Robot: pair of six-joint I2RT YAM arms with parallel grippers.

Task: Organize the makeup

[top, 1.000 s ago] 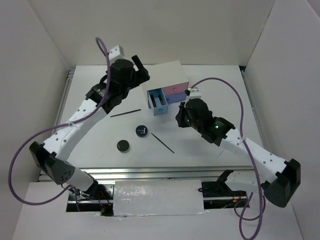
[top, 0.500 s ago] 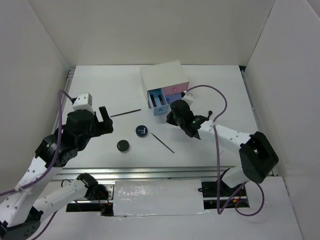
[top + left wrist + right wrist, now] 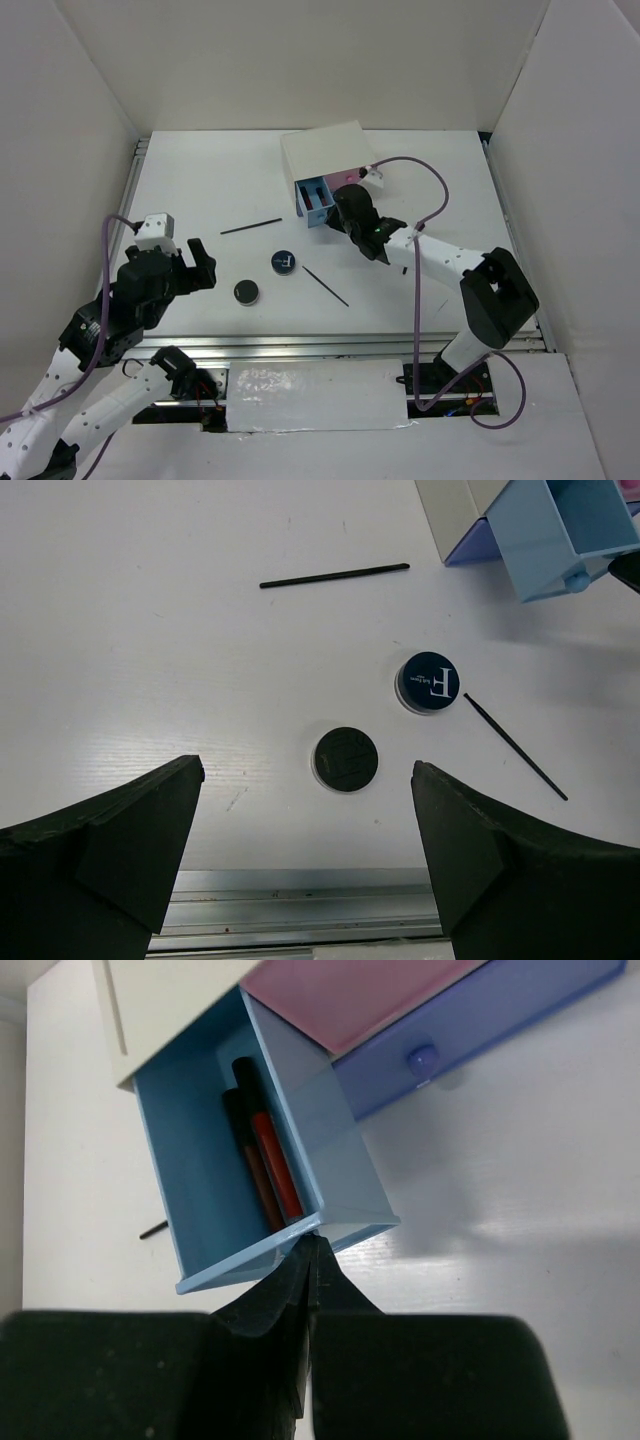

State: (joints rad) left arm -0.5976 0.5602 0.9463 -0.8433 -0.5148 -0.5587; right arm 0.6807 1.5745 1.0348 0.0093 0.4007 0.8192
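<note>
The makeup lies loose on the white table: a long black stick [image 3: 251, 227] [image 3: 335, 576], a round black compact with a white mark [image 3: 284, 262] [image 3: 430, 681], a plain black compact [image 3: 247, 291] [image 3: 345, 759] and a thin black stick [image 3: 325, 285] [image 3: 515, 747]. Two red-brown pencils [image 3: 275, 1170] with black caps [image 3: 244, 1085] lie in the open blue drawer [image 3: 317, 204] [image 3: 200, 1180]. My left gripper [image 3: 192, 268] [image 3: 307, 772] hangs open and empty near the table's front left. My right gripper [image 3: 338, 210] [image 3: 312, 1242] is shut, its tips against the blue drawer's front wall.
The white box [image 3: 325, 150] stands at the back middle, with a pink drawer [image 3: 350, 995] and a purple drawer [image 3: 480, 1020] with a knob [image 3: 422, 1058]. A metal rail [image 3: 300, 905] runs along the table's near edge. White walls enclose the table.
My left arm has swung back from the box to the front left, its jaws fully open. My right gripper has shut and moved up to the blue drawer's front.
</note>
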